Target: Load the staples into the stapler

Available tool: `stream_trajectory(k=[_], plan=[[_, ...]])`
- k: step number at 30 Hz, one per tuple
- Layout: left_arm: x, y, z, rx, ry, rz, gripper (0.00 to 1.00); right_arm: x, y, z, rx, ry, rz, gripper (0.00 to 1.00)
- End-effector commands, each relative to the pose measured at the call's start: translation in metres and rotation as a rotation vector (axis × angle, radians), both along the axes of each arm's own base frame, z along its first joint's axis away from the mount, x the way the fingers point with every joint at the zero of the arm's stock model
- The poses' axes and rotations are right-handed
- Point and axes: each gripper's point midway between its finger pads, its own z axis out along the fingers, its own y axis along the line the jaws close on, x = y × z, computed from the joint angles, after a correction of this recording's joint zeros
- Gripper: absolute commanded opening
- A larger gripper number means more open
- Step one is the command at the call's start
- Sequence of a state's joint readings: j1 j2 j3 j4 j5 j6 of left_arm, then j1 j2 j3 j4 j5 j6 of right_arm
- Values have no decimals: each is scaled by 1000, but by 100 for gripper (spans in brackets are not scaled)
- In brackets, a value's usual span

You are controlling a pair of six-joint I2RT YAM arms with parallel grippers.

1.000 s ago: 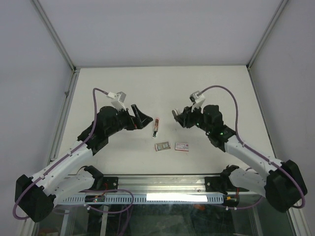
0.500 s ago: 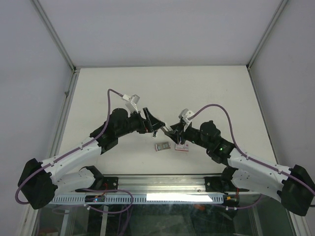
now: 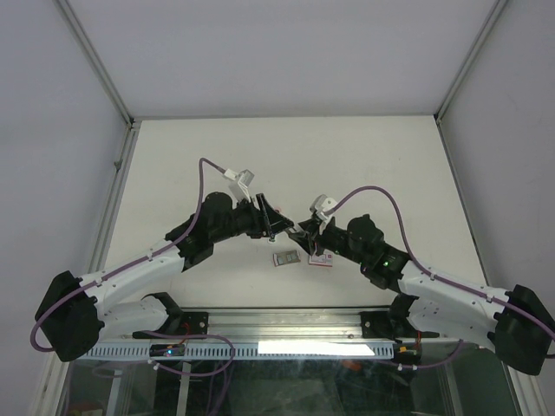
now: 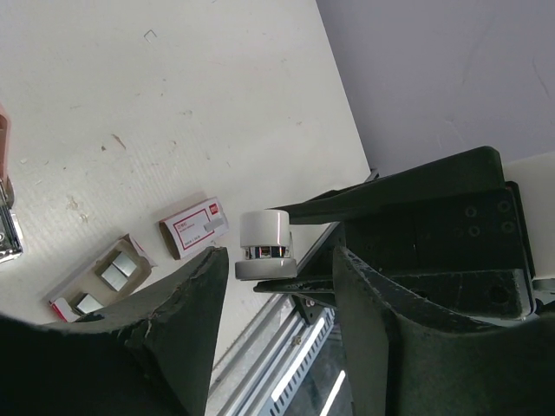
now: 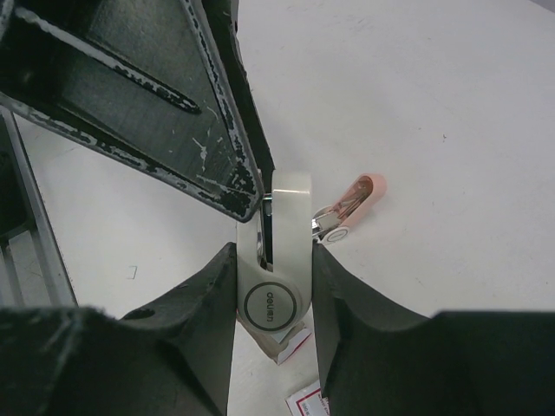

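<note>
My right gripper [image 5: 273, 260] is shut on a small white stapler [image 5: 276, 299] marked "deli" and holds it above the table. My left gripper [image 4: 279, 260] is open, and the stapler's white end [image 4: 264, 245] sits just ahead of its gap. One left finger [image 5: 217, 130] reaches the stapler's far end. The two grippers meet near the table's middle, left [image 3: 273, 224] and right [image 3: 305, 236]. The staples lie below: a white box with a red label [image 3: 321, 259] [image 4: 195, 227] and its grey tray of silvery strips [image 3: 286, 257] [image 4: 104, 277].
A small pink oblong piece with a metal end [image 5: 351, 201] lies on the table just beyond the stapler; it also shows at the left edge of the left wrist view [image 4: 5, 208]. The table's metal front rail [image 3: 286, 325] runs close in front of the boxes.
Both arms have swung inward. The left gripper moved right and the right gripper moved left and nearer, so they now meet above the boxes. The boxes have not moved.
</note>
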State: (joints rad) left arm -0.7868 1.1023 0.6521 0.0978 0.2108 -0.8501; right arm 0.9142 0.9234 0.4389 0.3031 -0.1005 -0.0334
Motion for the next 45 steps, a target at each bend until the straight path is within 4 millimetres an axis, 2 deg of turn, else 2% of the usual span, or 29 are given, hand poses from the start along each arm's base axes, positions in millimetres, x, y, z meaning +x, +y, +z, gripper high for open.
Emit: stream_trajectory(k=[1,6,11,15,20,31,37,40,42,43,45], plan=[[1,-7,19,-52,-43,-11,51,6,10,42,90,-101,0,7],[0,-9,18,-51,-37,-20,36,7,9,41,79,-105,-8,7],[-2,-8,15,-49,-27,-25,30,9,7,40,75,-104,-26,7],[-4,-9,13,-49,-18,-36,30,9,7,38,69,-103,-26,7],[-5,-13,10,-48,-9,-57,35,9,9,36,64,-97,-18,7],[-8,-15,6,-49,3,-77,41,10,8,35,58,-97,-31,6],[-11,-15,3,-49,13,-86,32,13,6,33,52,-95,-45,6],[-11,-15,2,-49,13,-88,25,14,6,31,49,-90,-54,6],[-10,-14,3,-49,4,-86,15,15,6,31,50,-83,-63,11],[-10,-14,3,-46,-2,-81,9,15,5,30,50,-76,-67,18],[-6,-12,4,-40,-28,-64,0,14,4,29,53,-61,-71,38]])
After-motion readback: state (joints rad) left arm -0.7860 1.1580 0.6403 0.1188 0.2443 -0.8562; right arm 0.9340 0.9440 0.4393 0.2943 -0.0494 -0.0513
